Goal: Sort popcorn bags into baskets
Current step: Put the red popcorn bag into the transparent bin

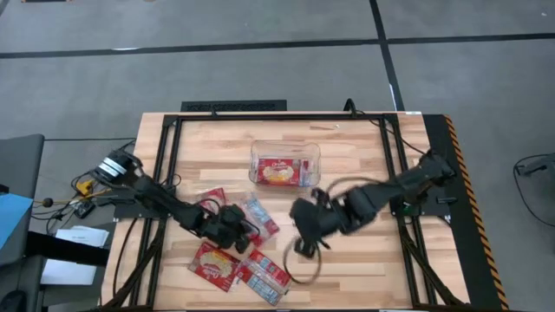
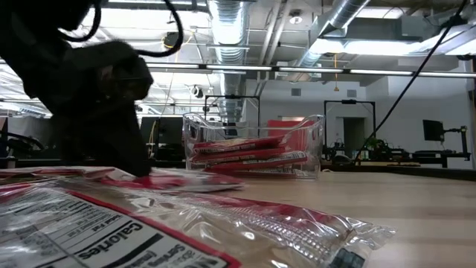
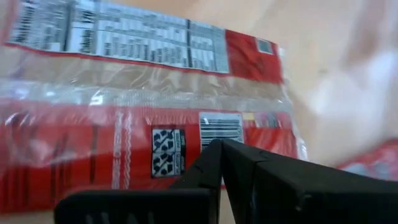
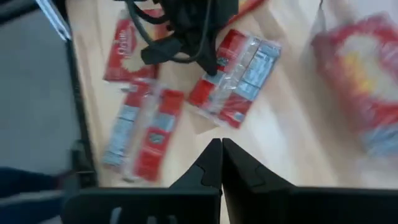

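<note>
Grey floor surrounds my wooden bench [image 1: 364,260] in the high view. I see the clear basket [image 1: 285,165] at the far middle with popcorn bags inside. Loose popcorn bags [image 1: 217,264] lie scattered at the near left. My left gripper [image 1: 232,227] sits low among them, over the packet [image 1: 258,217] lying nearest the basket. My right gripper [image 1: 305,234] hovers near the middle of the bench, right of the loose bags, nothing in it.

Low view: a bag [image 2: 149,231] lies flat close to the lens, its label showing the word Calories. Beyond it the basket [image 2: 256,145] stands with several red bags stacked inside. One dark gripper [image 2: 104,112] comes down on the left to the bags on the bench.

Left wrist view: my fingers [image 3: 214,180] meet at their tips, closed and holding nothing, just above a red bag [image 3: 124,137] with a barcode and a nutrition panel.

Right wrist view: my fingers [image 4: 214,165] are pressed together too, empty, over bare wood. Ahead lie several bags [image 4: 236,74], with the left arm [image 4: 186,31] above them.
</note>
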You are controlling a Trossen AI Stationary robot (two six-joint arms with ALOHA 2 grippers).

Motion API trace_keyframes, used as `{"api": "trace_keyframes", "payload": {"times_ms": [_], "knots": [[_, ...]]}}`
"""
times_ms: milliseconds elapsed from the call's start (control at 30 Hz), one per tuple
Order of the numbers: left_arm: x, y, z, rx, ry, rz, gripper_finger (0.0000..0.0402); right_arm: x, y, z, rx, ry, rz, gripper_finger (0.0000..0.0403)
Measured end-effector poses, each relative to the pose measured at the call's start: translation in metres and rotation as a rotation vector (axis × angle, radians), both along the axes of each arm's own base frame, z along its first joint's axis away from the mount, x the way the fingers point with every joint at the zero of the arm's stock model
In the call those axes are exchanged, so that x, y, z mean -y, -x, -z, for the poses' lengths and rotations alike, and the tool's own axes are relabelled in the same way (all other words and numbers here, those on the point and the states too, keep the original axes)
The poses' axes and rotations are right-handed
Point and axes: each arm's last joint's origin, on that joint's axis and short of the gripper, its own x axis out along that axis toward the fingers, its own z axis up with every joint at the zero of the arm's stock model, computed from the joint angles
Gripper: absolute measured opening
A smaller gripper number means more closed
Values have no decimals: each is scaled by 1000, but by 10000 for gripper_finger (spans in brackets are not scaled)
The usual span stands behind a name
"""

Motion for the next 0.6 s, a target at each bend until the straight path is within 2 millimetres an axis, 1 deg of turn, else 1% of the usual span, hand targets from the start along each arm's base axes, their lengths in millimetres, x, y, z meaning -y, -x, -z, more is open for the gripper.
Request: {"api": "trace_keyframes", "payload": {"times_ms": [67, 133, 200, 267, 367, 467, 533, 600], "knots": [[4, -6, 7, 28, 46, 22, 0, -16, 7, 8, 7, -43, 62, 31], [7, -12, 14, 47, 72, 47, 0, -25, 15, 19, -9, -61, 154, 53], [9, -16, 19, 55, 83, 66, 0, -33, 21, 30, -4, -75, 239, 83], [11, -19, 21, 48, 93, 79, 0, -35, 24, 41, -8, -91, 303, 122], [12, -19, 22, 37, 96, 107, 0, -28, 18, 59, -6, -118, 344, 189], [11, -20, 23, 29, 105, 113, 0, -13, 4, 79, 8, -173, 346, 255], [8, -21, 23, 23, 124, 120, 0, -2, -5, 91, 23, -231, 326, 283], [7, -22, 23, 20, 132, 122, 0, 8, -13, 103, 42, -279, 286, 297]]}}
